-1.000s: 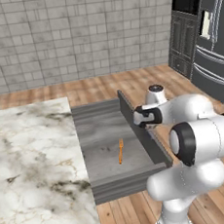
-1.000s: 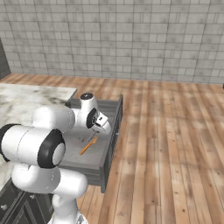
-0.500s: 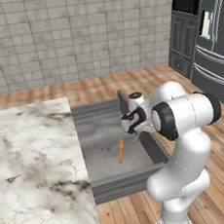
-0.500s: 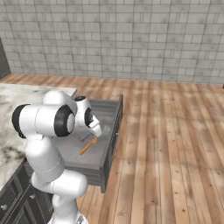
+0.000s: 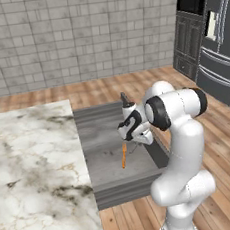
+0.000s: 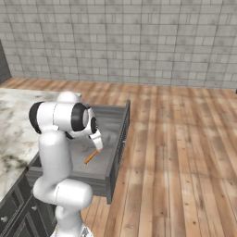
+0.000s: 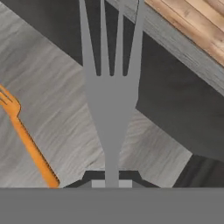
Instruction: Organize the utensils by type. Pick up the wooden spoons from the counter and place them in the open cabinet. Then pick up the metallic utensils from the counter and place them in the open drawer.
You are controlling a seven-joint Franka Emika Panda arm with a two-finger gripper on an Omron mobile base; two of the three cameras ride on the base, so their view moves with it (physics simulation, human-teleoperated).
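Moved since earlier frame: arm has folded in and swung left across the drawer; its big joint now sits centre frame in the left base view, claw lowered closer over the tray. Orange fork unmoved.

Item: grey fork (image 7: 111,94), plain steel. Held by the claw (image 7: 111,180), pinched shut on the handle end at bottom centre of the hand view, tines pointing to the top of frame, above the drawer floor.

Item: orange fork (image 5: 124,156), lying loose in the drawer (image 5: 98,119), centre of the left base view; lower left of the hand view beside the grey one, not touching it.

Handling, judged: both light, rigid, smooth and likely slippery; not fragile. Best grip is across the flat handle, as here.

Counter (image 5: 26,161): left of frame, marble.
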